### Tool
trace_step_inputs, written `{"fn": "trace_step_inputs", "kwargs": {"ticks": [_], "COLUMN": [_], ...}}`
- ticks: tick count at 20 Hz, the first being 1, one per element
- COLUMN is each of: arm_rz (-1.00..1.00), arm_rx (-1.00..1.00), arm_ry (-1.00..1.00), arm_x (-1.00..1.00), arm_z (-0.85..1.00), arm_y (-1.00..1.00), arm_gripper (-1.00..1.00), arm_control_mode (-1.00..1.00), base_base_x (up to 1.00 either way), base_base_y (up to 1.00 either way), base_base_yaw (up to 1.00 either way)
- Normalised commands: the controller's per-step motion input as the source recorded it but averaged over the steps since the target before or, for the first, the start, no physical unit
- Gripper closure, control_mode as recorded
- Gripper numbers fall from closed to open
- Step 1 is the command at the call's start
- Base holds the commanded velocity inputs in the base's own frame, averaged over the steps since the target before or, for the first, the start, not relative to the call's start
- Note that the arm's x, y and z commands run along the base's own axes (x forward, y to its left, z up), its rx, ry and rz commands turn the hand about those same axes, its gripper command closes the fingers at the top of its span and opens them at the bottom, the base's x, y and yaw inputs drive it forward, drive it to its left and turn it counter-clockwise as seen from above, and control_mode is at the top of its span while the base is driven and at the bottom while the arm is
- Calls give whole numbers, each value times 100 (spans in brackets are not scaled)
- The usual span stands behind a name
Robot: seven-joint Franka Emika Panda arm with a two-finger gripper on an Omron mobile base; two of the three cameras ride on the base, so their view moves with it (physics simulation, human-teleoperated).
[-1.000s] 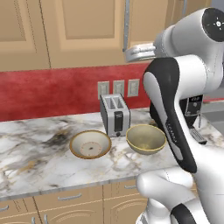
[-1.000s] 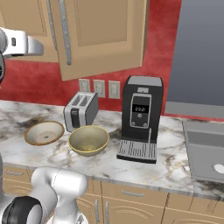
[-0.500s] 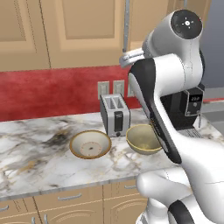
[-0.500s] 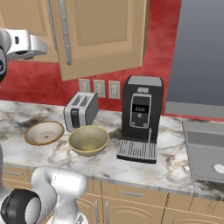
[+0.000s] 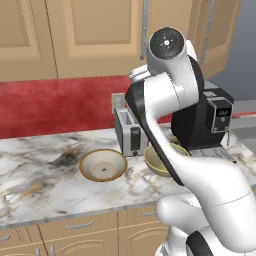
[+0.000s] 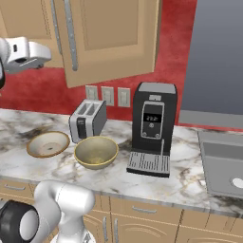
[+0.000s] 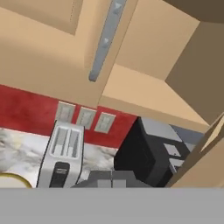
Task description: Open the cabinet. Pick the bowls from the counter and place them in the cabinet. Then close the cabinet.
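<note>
hand view looks up along the closed jaws at the cabinet [image 7: 144,65]: its left door is shut, with the long silver handle [image 7: 104,41] running up and away just left of the jaw line, and its right door [image 7: 199,144] is swung out, edge-on at the far right. the jaws are pressed together and pinch nothing. right base view puts the gripper [image 6: 26,53] high at the left, level with the lower edge of the cabinet, and the open door [image 6: 111,40] stands out toward the room to the right of the jaws. judged from this, opening is partly done: one door is out, the other closed, and its handle lies close ahead of the jaws, its long axis upright. the bowls sit well below the jaws on the counter [image 5: 45,185]: the tan bowl [image 5: 103,165] to the left, the olive bowl [image 6: 96,152] just beside it and in front of the toaster [image 6: 87,120]. neither is touched, so picking looks not yet begun
</note>
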Motion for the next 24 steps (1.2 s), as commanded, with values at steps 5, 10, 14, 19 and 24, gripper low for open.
{"fn": "trace_step_inputs", "kwargs": {"ticks": [5, 10, 14, 19, 24], "arm_rz": [-21, -22, -19, -17, -14], "arm_rx": [-9, -9, -10, -9, -7], "arm_ry": [0, 0, 0, -5, -10], "arm_x": [25, 27, 29, 26, 10], "arm_z": [0, 0, 0, 0, 0], "arm_y": [0, 0, 0, 0, -6], "arm_gripper": [100, 100, 100, 100, 100], "arm_control_mode": [-100, -100, -100, -100, -100], "base_base_x": [0, 0, 0, 0, 0], "base_base_y": [0, 0, 0, 0, 0], "base_base_yaw": [0, 0, 0, 0, 0]}}
